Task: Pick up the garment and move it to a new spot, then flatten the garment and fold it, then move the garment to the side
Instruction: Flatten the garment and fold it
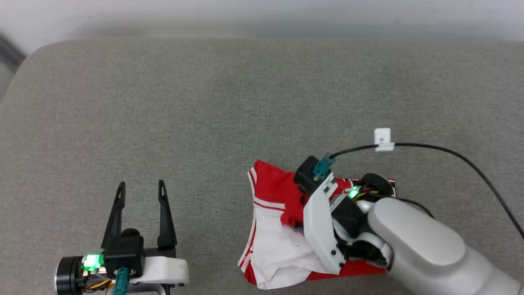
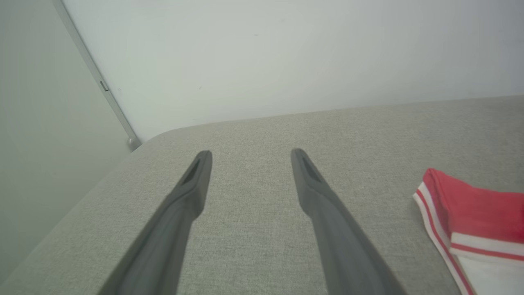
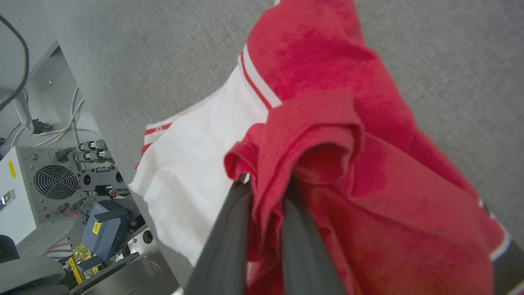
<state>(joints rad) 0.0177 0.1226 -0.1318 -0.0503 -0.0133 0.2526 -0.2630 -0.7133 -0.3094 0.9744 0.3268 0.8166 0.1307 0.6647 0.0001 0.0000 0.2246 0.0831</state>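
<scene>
The garment is red and white with striped trim, bunched up on the grey cushion at the lower right of the head view. My right gripper points down into it and is shut on a raised fold of red cloth; its fingertips are buried in the fabric. My left gripper hovers open and empty at the lower left, well apart from the garment. In the left wrist view its fingers spread over bare cushion, with the garment's striped edge at the right.
The grey cushioned surface stretches wide to the left and back, ending at a pale wall. A black cable with a white tag runs above my right arm. Electronics boxes sit beyond the cushion's near edge.
</scene>
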